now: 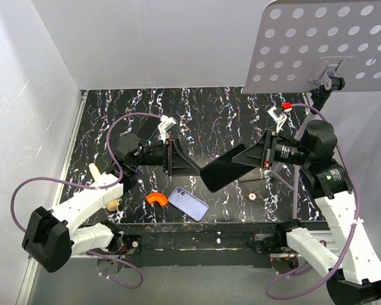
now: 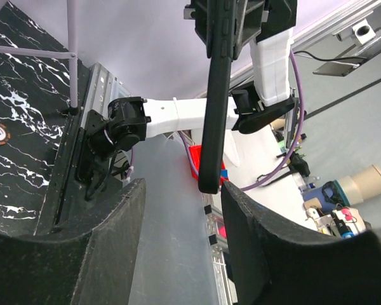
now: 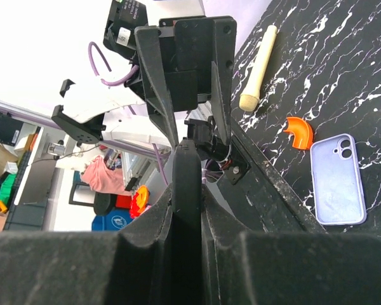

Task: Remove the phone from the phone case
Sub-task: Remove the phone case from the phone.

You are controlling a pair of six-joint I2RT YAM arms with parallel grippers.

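Marbled surface (image 1: 209, 114) carries the purple case (image 1: 188, 203). Phone (image 1: 228, 166) is aloft, clamped in right pincer (image 1: 254, 155), long axis aimed at left pincer (image 1: 190, 166), which is half open, empty and nearest the free end.

Black white-veined marbled table (image 1: 216, 114), orange curved plastic piece (image 1: 156, 199) near its front edge, cream wooden rod (image 1: 95, 171) at left, poker chip (image 1: 252, 197) at right, white perforated panel (image 1: 317, 44) overhead.

one phone (image 1: 225, 168), one case (image 1: 188, 203)
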